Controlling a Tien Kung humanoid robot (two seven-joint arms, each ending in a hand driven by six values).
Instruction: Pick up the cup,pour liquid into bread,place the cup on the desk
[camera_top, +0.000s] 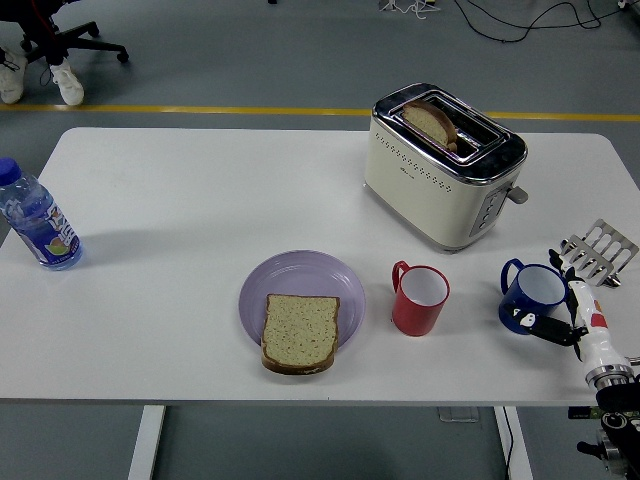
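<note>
My right hand (562, 318) is letting go of the blue cup (532, 296), which sits upright on the table (180, 200). I open my fingers at its side so it can stay on the table

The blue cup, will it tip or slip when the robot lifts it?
The blue cup looks stiff and glossy, so it may be a bit slippery. The right hand is open beside it, no longer gripping it. I can see inside, and it looks empty, so nothing should spill.
</note>
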